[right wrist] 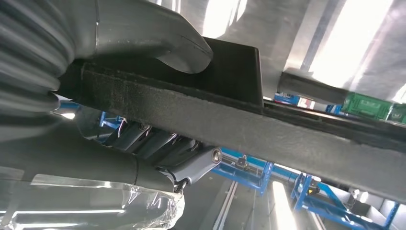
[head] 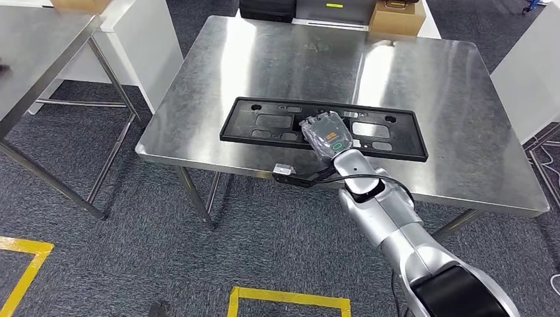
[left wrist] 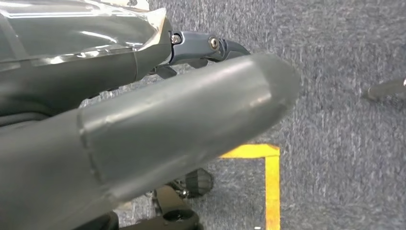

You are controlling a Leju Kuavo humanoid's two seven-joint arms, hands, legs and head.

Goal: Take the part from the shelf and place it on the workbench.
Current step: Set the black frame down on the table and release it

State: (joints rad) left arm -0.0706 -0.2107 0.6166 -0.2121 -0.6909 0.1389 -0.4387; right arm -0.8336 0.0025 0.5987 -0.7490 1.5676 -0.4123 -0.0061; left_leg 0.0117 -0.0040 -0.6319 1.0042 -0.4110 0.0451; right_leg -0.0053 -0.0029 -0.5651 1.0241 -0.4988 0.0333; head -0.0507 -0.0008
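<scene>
A long black rectangular plastic part (head: pixel 264 122) with several cut-outs is held up above the steel workbench (head: pixel 422 79), close to its near edge. My right hand (head: pixel 327 135), in a clear wrap, reaches over the near edge and holds the part's near long side around its middle. In the right wrist view the thumb (right wrist: pixel 158 38) presses on one face of the part (right wrist: pixel 297 139) and the darker fingers (right wrist: pixel 191 165) lie against the other face. My left hand (left wrist: pixel 182 110) hangs over grey carpet and holds nothing, its thumb held away from the fingers.
A second steel table (head: pixel 39 46) stands at the far left. A cardboard box (head: pixel 396 16) and a black case (head: pixel 267 8) sit beyond the workbench's far edge. Yellow floor tape (head: pixel 290 297) marks the carpet near me.
</scene>
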